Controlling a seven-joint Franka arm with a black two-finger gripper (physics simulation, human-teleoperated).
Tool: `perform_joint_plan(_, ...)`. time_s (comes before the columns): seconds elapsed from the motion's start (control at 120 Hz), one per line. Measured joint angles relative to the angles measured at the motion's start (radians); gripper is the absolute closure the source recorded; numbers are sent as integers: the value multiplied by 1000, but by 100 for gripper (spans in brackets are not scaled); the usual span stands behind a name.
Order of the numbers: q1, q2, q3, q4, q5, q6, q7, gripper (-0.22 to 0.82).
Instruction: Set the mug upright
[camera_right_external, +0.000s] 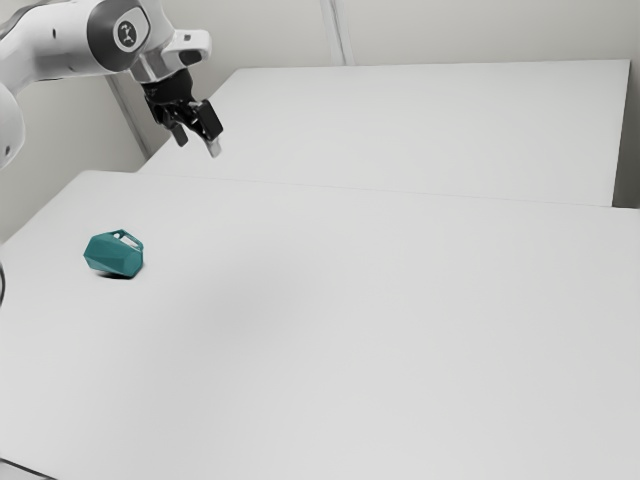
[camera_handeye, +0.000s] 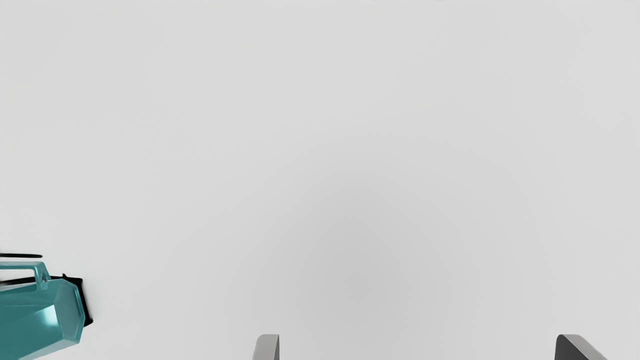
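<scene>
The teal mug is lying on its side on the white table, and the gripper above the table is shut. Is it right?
Not quite: the gripper is open, not shut; the wrist view shows its fingertips wide apart. The rest is right: the teal mug is lying on its side on the white table, and the gripper is above the table.

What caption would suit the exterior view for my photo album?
A robot arm, its open gripper above a white table where a teal mug lies on its side.
</scene>
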Motion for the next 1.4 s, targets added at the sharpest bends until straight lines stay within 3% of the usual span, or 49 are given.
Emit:
perform_joint_plan(0.417,20,-9,14,2,1,-6,-32,0)
perform_joint_plan(0.717,450,16,18,18,-244,-157,95,0)
perform_joint_plan(0.825,559,126,8,93,-308,-201,176,0)
perform_joint_plan(1.0,616,336,0,260,-370,-247,300,0)
perform_joint_plan(1.4,811,604,-158,435,-391,-188,521,0)
